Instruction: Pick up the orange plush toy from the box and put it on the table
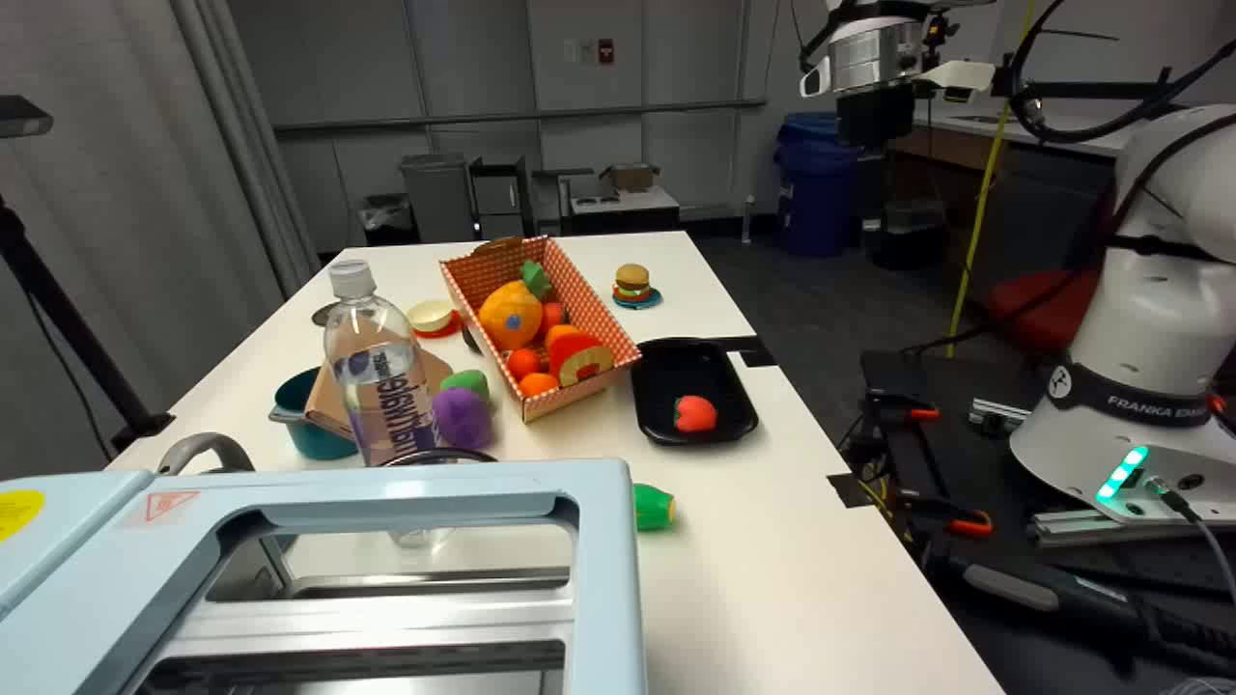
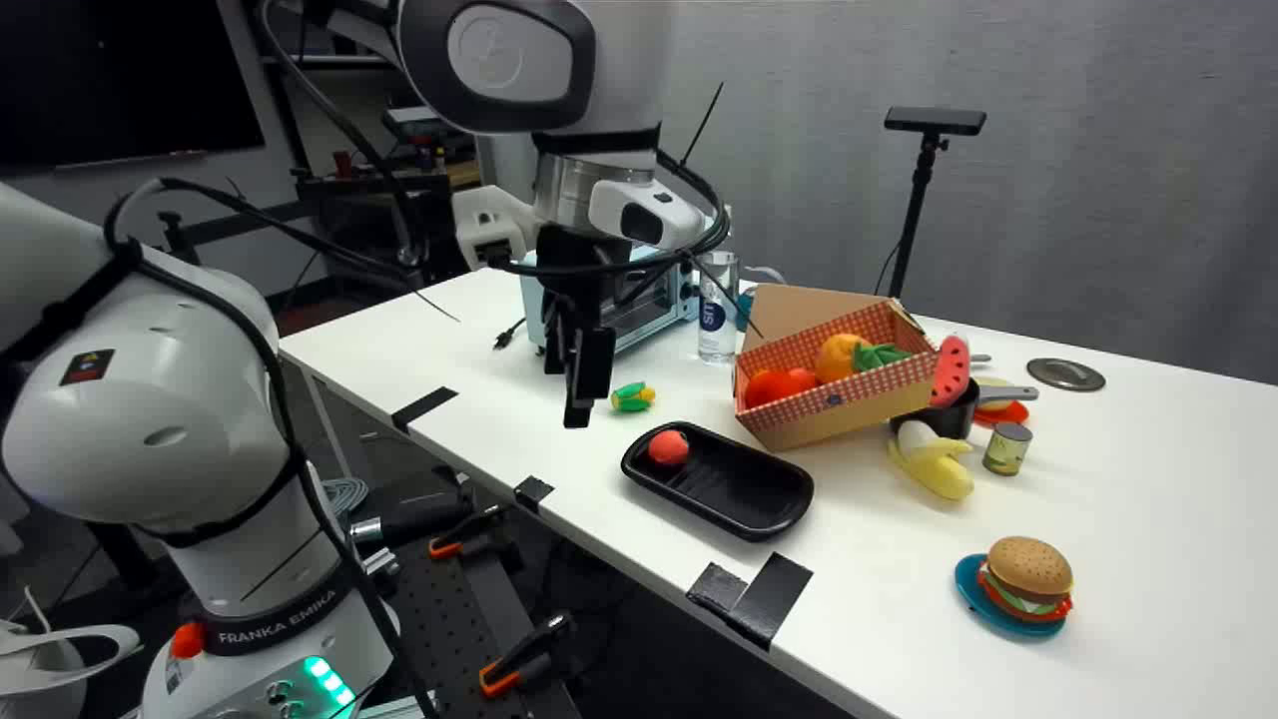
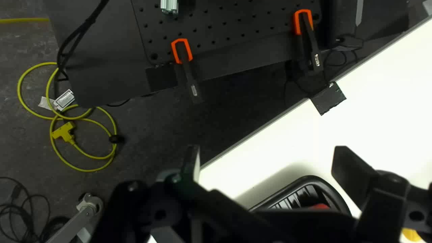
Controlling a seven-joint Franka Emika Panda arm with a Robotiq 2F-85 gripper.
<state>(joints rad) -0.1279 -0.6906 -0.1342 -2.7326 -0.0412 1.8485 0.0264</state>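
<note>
Backdrop: grey curtain (image 1: 106, 193), dark floor (image 3: 141, 135) with a yellow cord (image 3: 64, 131), a green light (image 1: 1122, 473) on my base (image 1: 1091, 454).
Counter (image 1: 772, 579): long and white, black tape (image 2: 424, 407) stuck along the edge nearest me.
Claw (image 3: 268, 160): mine stands wide, its two fingers (image 3: 348, 166) well apart, pointing down from above near that same edge; in the wrist view I see counter and floor through the gap.
Orange plush (image 1: 504, 307): in the box (image 2: 849, 414), its green leaves showing, in both exterior views; well apart from my claw.
Box: open, red-checked, holding other red and orange toys (image 1: 523, 364) as well.
Tray (image 2: 734, 489): black, just beside the box, with one red toy (image 2: 668, 447) lying in one end.
Corn (image 2: 632, 397): on the counter between tray and toaster oven (image 1: 603, 541).
Bottle (image 1: 377, 386): clear, upright, near a purple toy (image 1: 463, 417) and a green toy (image 1: 468, 382).
Pot (image 2: 961, 414): black, at one end of the box; a watermelon slice (image 2: 949, 371) sits in it or leans on it, I cannot tell which.
Banana (image 2: 934, 466): lying near the pot, a small can (image 2: 1007, 449) standing just beside it.
Burger (image 2: 1026, 579): on a blue plate (image 2: 970, 587), well apart from the tray.
Lid (image 2: 1065, 374): round, flat on the counter.
</note>
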